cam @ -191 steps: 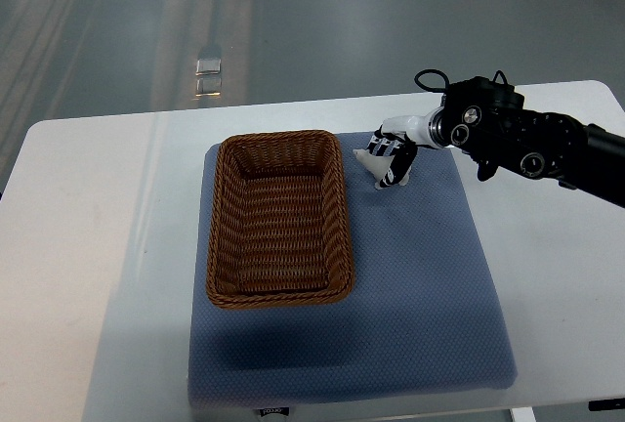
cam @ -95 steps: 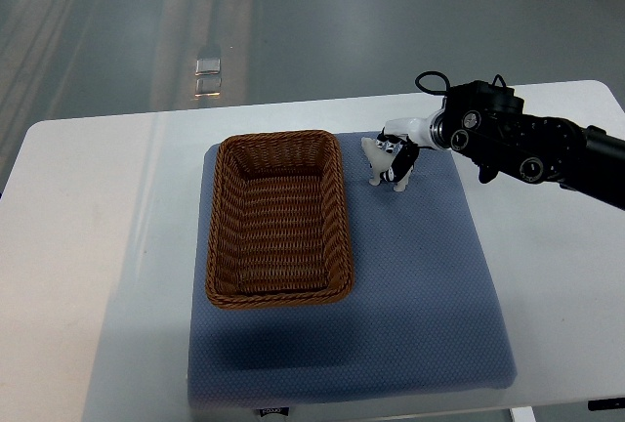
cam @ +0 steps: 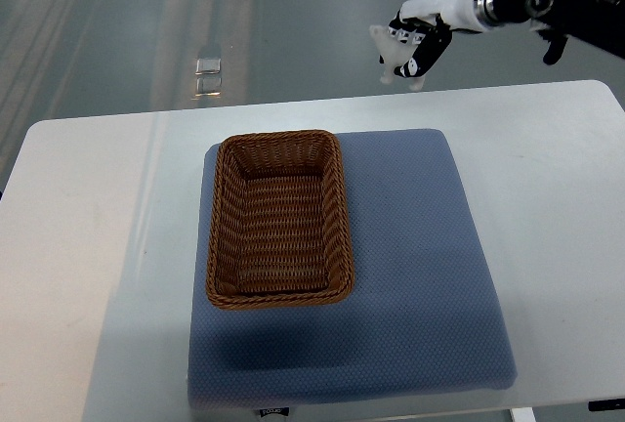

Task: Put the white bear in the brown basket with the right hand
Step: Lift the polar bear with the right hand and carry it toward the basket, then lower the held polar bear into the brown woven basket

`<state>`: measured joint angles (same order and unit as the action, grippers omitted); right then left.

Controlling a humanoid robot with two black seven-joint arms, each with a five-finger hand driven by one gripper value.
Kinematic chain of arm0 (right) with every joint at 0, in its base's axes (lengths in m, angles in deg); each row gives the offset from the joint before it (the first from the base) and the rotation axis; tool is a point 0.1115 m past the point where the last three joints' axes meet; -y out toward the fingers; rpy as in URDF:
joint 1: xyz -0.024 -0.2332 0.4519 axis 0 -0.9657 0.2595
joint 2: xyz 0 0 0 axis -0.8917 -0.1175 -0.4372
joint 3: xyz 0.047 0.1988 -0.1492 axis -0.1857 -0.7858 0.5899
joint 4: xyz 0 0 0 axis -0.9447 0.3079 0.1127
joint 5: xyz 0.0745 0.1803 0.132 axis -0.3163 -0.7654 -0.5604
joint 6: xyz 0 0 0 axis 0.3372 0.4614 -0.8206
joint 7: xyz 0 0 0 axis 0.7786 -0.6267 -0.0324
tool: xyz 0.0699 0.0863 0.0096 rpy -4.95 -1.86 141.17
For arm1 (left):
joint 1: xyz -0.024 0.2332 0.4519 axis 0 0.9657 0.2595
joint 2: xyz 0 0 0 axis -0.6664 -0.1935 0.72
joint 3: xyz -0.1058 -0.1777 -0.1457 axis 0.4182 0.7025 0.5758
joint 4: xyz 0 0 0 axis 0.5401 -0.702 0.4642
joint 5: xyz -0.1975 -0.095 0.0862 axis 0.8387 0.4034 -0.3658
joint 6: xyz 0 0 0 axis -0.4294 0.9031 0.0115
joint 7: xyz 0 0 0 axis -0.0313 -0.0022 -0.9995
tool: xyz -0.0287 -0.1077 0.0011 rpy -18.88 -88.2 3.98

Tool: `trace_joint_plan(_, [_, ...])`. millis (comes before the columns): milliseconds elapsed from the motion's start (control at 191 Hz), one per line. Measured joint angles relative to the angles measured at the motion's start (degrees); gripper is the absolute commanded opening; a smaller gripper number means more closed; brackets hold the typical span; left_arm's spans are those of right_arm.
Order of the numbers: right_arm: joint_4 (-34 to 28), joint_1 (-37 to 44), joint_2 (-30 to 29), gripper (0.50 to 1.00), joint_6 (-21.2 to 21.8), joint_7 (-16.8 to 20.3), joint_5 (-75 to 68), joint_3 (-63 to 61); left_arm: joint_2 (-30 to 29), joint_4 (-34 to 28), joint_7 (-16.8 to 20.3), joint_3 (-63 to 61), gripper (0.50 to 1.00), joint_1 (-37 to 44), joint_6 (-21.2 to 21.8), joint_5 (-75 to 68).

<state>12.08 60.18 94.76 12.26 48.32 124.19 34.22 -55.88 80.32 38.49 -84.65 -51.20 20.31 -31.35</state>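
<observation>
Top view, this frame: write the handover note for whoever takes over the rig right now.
Right hand: shut on the white bear, raised high, showing beyond the table's far edge.
Left hand: not in view.
Brown basket: empty, on the left part of the blue mat.
Done: bear grasped and lifted clear of the mat.
Left: carry it over the basket, lower it, release it inside.
</observation>
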Motion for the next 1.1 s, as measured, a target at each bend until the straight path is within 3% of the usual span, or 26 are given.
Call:
trace_joint_plan(168, [-4.26,4.66,3.34,0.5,1.98,0.14,-0.73,0.42,0.0,0.29,0.0,-0.07,1.0,0.0,0.0,-0.04])
trace_joint_plan(309, [-5.51,5.23,2.51,0.5,1.12,0.17,-0.81,0.53,0.0,0.29,0.0,-0.07,1.0,0.0,0.01,-0.05])
trace_joint_plan(577, [-4.43,1.53,-11.74,0.507,-11.66,-1.37,-1.24,3.03,0.0,-0.06,0.0,-0.01,1.0,-0.04,0.01,-0.06])
trace_joint_plan(818, [1.8,-2.93,-25.88,0.509,-16.64,-1.72,-0.42,7.73,0.0,-0.09,0.0,0.09,1.0,-0.07,0.01,0.03])
trace_joint_plan(1101, [5.39,-9.9,-28.95,0.525,-20.44,-1.99,0.19,7.91,0.0,-0.09,0.0,0.09,1.0,-0.01,0.01,0.03])
